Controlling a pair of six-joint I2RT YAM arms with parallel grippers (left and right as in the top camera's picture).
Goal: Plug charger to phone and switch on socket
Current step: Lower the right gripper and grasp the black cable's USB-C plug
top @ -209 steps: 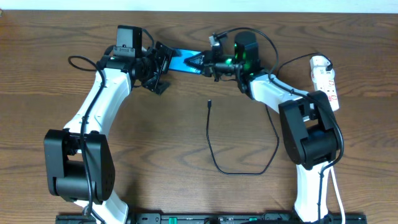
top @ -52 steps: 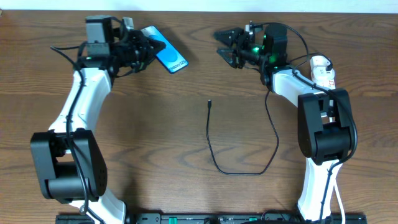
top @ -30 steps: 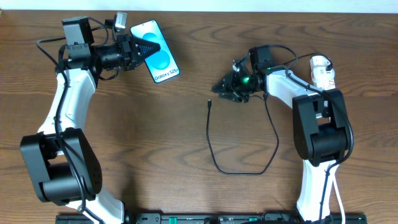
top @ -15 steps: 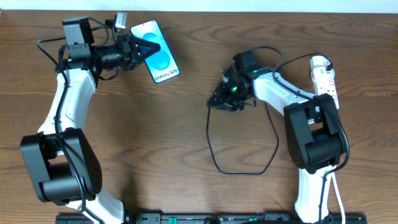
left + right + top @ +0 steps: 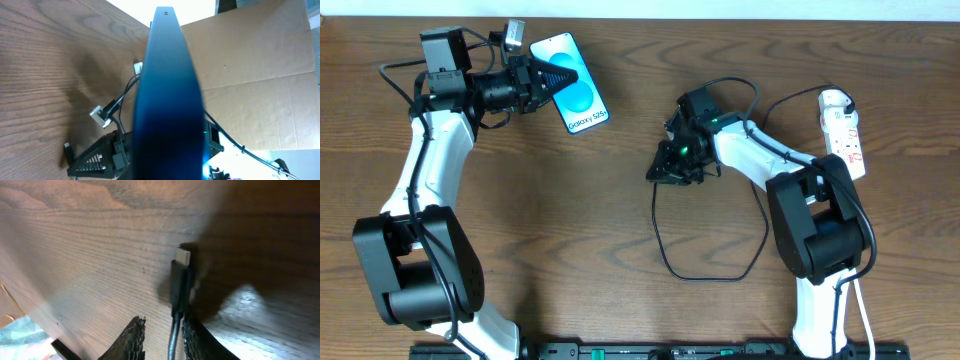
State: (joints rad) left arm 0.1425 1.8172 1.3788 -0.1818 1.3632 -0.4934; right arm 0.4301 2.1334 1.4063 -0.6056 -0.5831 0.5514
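My left gripper [image 5: 545,78] is shut on the phone [image 5: 578,95], holding it at the table's back left with its blue "Galaxy S25" screen facing up. In the left wrist view the phone [image 5: 170,100] is seen edge-on and hides most of my fingers [image 5: 95,159]. The charger [image 5: 665,255] is a thin black cable looping across the table's middle. My right gripper [image 5: 660,172] is down over its free end. In the right wrist view the plug tip [image 5: 183,256] lies on the wood just past my right gripper [image 5: 162,335]. The cable runs between the jaws against one finger, with a gap to the other. The socket [image 5: 845,130] lies at the right edge.
The charger's loop bends back up toward my right arm [image 5: 760,160]. A brown cardboard wall [image 5: 250,60] stands past the table's right side. A black rail [image 5: 650,351] runs along the front edge.
My right gripper has moved down and left onto the cable's plug end and its jaws are closing round the cable. The left gripper and phone have moved up and to the left.
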